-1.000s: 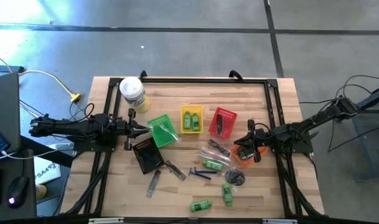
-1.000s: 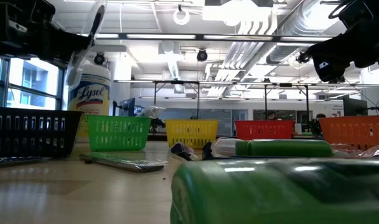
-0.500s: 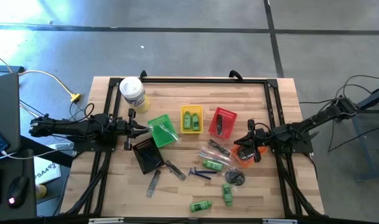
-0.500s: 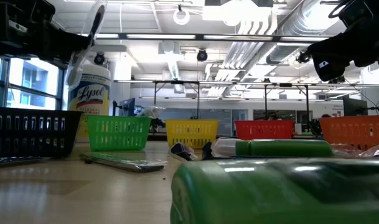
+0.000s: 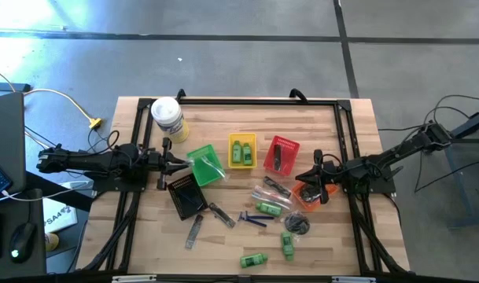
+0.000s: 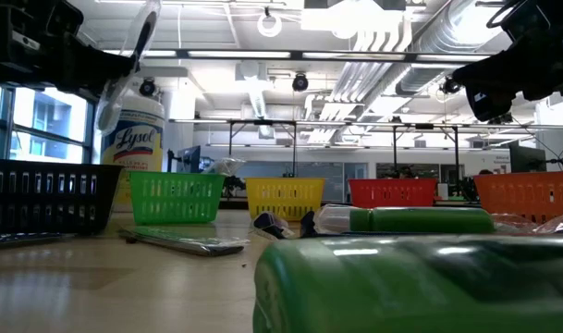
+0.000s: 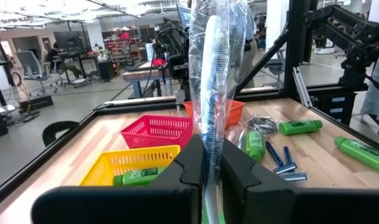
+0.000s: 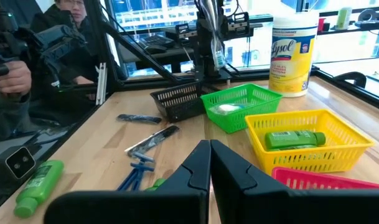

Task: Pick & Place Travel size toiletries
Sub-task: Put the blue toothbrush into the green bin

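My left gripper point(image 5: 178, 163) hangs above the table's left part, beside the green basket point(image 5: 205, 165), shut on a clear-wrapped stick point(image 7: 212, 74). In the low view that stick point(image 6: 126, 65) slants in the air. My right gripper point(image 5: 300, 179) is shut and empty above the orange basket point(image 5: 311, 196). On the wood lie green mini bottles point(image 5: 254, 259) point(image 5: 288, 244) point(image 5: 268, 208), blue razors point(image 5: 252, 219), clear wrapped sticks point(image 5: 267, 192), combs point(image 5: 194, 229) and a dark round piece point(image 5: 297, 225). Two green bottles point(image 5: 241, 151) lie in the yellow basket. My left gripper pinches the clear-wrapped stick near its middle point(image 7: 209, 134) between its two fingers point(image 7: 192, 158). The fingers point roughly level toward the table's right. The stick stands steeply across their tips, lifted clear of the table, one end point(image 7: 221, 18) up and the other down.
A black basket point(image 5: 186, 195) sits near the left gripper, a yellow basket point(image 5: 253, 141) and a red one point(image 5: 281, 155) farther right. A white canister with a yellow label point(image 5: 167, 116) stands at the far left corner. A black frame edges the table. People sit beyond the table point(image 8: 27, 56).
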Action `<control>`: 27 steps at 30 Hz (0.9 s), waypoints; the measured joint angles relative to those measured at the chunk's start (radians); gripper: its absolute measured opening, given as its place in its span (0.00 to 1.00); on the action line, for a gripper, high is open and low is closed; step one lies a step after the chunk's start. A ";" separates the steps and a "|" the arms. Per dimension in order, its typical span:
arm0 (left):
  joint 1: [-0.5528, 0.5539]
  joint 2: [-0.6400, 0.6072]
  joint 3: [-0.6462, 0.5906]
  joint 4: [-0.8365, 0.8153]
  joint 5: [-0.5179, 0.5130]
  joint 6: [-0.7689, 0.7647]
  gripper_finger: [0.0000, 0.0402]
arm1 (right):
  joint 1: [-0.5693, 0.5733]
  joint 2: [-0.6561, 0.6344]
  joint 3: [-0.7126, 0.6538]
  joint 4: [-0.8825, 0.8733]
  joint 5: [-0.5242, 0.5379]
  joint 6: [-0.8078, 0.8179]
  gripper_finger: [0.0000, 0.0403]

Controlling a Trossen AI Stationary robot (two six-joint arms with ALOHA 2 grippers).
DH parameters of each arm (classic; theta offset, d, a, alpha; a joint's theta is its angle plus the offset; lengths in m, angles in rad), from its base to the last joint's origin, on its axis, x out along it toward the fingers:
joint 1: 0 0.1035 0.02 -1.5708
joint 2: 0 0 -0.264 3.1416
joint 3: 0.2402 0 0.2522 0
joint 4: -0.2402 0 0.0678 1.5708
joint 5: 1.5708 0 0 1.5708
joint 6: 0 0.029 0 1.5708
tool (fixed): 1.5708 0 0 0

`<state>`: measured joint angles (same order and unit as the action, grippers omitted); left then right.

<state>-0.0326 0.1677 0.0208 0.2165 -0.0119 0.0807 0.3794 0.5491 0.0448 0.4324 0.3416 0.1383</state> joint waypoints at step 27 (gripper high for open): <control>0.000 0.000 0.000 -0.003 0.000 0.000 0.06 | 0.000 0.000 0.000 0.006 0.000 0.000 0.01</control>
<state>-0.0326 0.1677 0.0208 0.2134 -0.0120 0.0806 0.3794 0.5491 0.0448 0.4382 0.3416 0.1383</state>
